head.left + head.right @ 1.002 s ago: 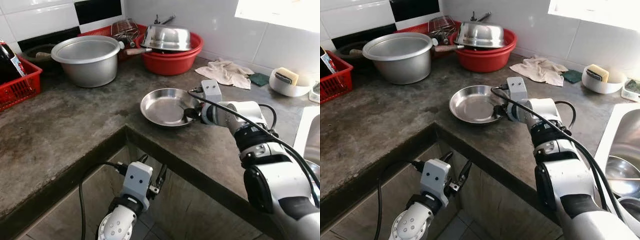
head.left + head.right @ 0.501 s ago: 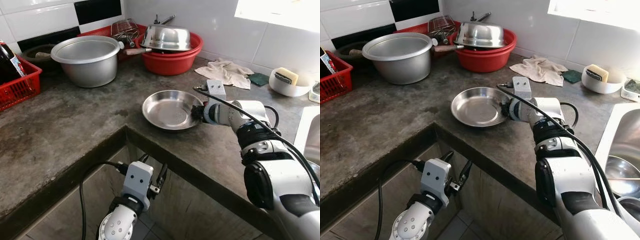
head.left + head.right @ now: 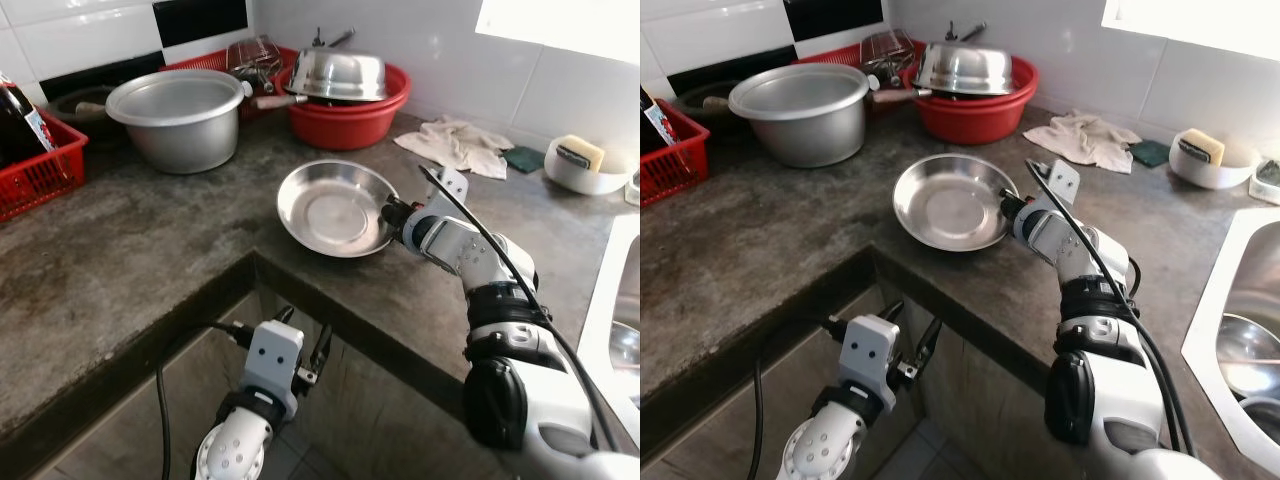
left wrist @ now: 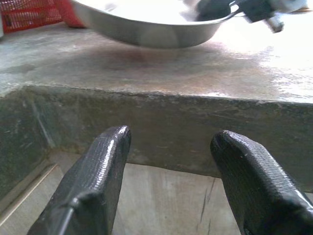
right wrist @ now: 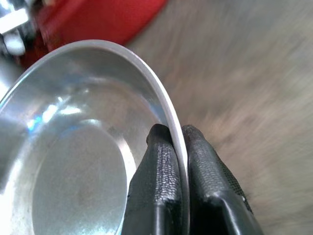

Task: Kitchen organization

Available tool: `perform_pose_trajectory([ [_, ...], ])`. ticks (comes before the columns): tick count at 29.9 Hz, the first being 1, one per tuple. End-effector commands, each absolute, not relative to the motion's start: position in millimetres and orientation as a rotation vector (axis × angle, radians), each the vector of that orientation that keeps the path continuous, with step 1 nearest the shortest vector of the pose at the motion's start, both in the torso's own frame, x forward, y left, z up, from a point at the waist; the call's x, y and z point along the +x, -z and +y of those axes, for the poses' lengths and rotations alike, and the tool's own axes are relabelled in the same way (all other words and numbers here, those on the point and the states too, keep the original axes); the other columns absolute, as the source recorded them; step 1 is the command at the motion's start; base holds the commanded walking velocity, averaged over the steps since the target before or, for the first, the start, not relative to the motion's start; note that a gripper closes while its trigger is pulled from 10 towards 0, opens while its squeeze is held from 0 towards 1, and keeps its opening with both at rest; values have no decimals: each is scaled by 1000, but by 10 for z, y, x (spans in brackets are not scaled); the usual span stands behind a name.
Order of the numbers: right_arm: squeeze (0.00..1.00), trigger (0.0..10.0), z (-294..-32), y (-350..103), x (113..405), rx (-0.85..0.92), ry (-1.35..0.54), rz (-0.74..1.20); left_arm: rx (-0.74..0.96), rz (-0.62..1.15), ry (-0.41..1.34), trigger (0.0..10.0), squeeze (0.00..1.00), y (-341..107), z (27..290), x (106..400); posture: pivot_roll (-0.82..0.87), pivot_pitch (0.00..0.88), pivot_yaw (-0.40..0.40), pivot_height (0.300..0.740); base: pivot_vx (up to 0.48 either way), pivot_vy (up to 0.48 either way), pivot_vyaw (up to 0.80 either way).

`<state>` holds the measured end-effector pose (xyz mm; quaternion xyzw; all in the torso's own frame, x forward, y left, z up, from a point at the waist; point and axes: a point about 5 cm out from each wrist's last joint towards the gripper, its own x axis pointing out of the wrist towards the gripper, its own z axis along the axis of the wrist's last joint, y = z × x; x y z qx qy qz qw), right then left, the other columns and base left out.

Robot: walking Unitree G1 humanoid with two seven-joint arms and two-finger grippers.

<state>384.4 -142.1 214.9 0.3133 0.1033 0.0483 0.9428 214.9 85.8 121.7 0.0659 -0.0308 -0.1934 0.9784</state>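
Observation:
A shallow steel plate [image 3: 333,207] hangs tilted just above the grey stone counter [image 3: 150,250], near its inner corner. My right gripper [image 3: 391,212] is shut on the plate's right rim; in the right wrist view the rim [image 5: 168,122] runs between the two black fingertips [image 5: 164,166]. My left gripper [image 3: 300,352] hangs open below the counter's front edge, with nothing between its fingers [image 4: 95,169]. From the left wrist view the plate's underside [image 4: 146,29] shows above the counter lip.
At the back stand a large aluminium pot [image 3: 180,115], a red basin [image 3: 345,110] with an upturned steel bowl, and a red crate [image 3: 40,165] with a bottle. A rag [image 3: 455,145], a white soap dish [image 3: 580,165] and the sink [image 3: 1240,330] lie right.
My right gripper has lifted the plate off the counter and tilted it, its open face turned more toward me. The camera has shifted slightly. The left arm has stayed put.

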Motion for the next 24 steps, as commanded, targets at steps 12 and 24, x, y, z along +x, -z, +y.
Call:
perform_pose_trajectory([
  [12, 0, 0, -1378, -2559, 2967, -4, 38, -404, 64, -131, 341, 10000, 0, -1420, 851, 2239, 22, 57, -34, 740, 0, 0, 0],
  [24, 0, 0, -1370, -2380, 2773, -64, 67, -381, 60, -138, 370, 10000, 0, -1440, 819, 2259, 12, 46, -30, 740, 0, 237, -520],
])
